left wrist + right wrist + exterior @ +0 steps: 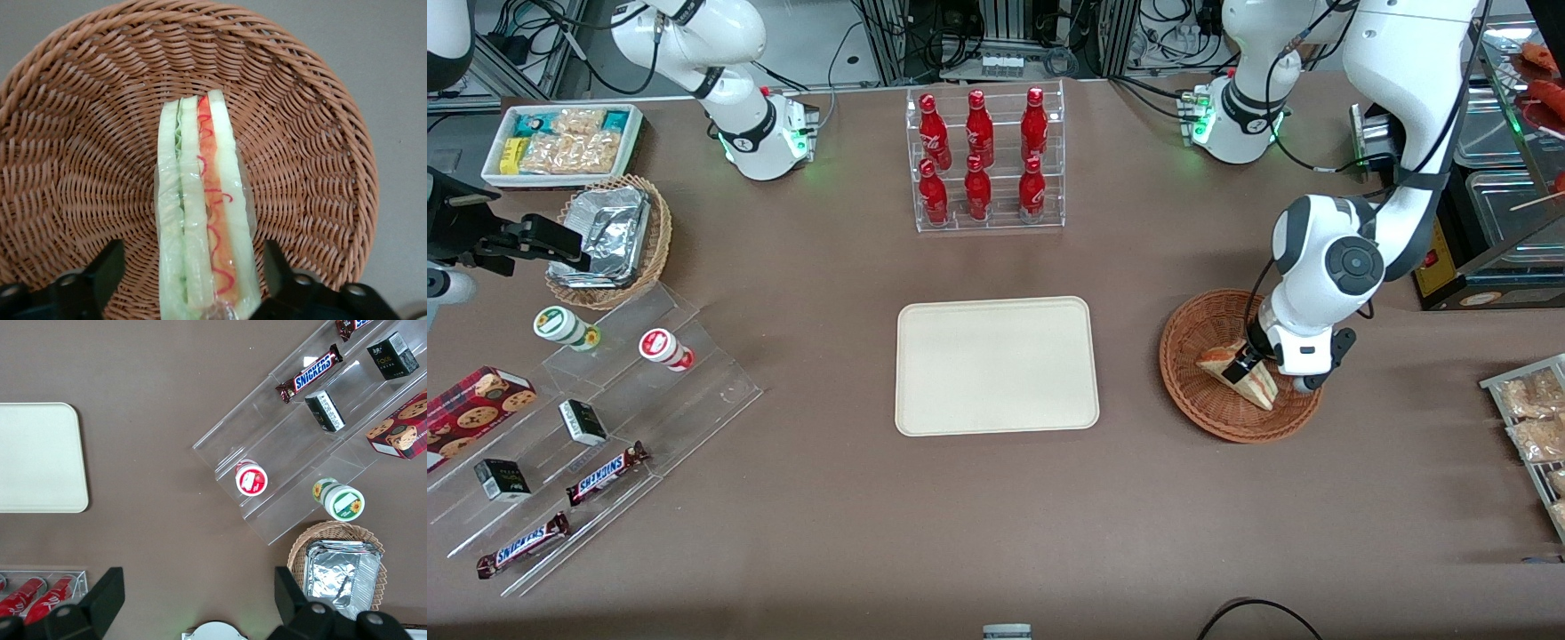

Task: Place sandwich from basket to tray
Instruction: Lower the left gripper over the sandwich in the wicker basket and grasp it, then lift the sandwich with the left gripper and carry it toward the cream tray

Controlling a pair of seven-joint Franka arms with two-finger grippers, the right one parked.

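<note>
Wicker basket [1218,413] holds sandwich [203,220]; gripper [193,280] down over it, fingers [100,273] spread either side, not gripping; tray [996,366] bare, lift and transfer left

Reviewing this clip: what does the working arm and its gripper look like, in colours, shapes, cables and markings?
The left arm has glossy white rounded shells with dark grey round joint caps and black bands. Its base glows green, and black cables trail from it. A thin black cable runs down to the gripper, whose body is white with black fingers, down in the basket over the sandwich.
</note>
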